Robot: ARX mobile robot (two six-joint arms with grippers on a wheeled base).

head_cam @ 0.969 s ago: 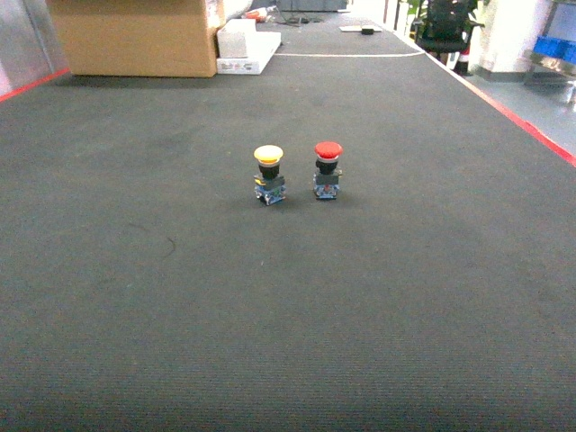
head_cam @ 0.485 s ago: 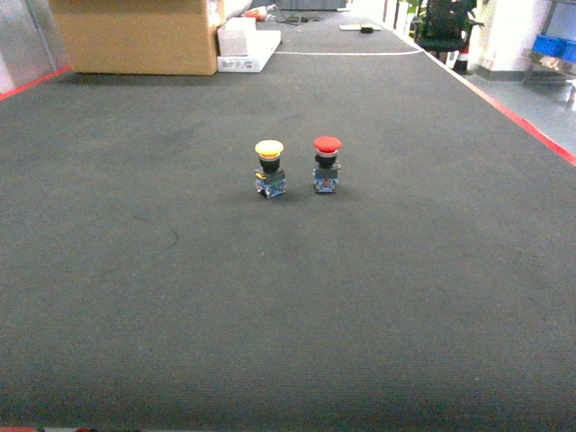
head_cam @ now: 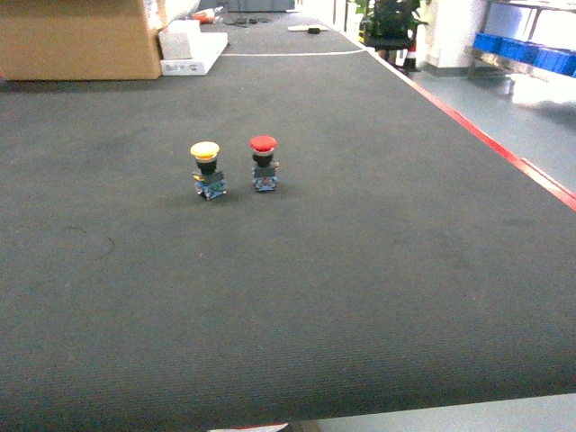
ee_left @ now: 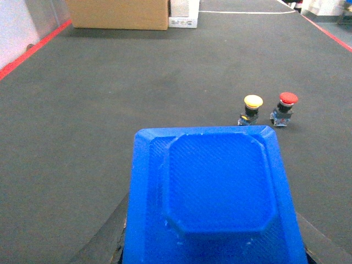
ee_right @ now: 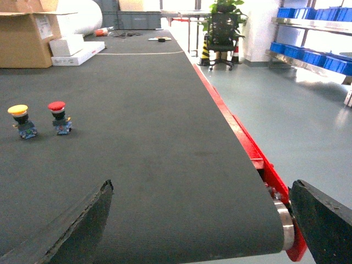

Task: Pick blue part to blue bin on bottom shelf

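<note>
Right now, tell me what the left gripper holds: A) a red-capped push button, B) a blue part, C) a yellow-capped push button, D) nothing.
B: in the left wrist view the blue part fills the space between the left gripper's fingers, while both push buttons stand apart on the belt.

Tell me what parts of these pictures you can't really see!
- Left hand: in the left wrist view the blue part it carries covers the fingers; only dark tips show at the bottom corners.
- Blue part: its near end is cut off by the bottom edge.
- Right hand: only two dark fingertips show; the bottom edge cuts the rest.
- Blue bins: far away and small, contents unreadable.
- Yellow button and red button: base labels too small.
</note>
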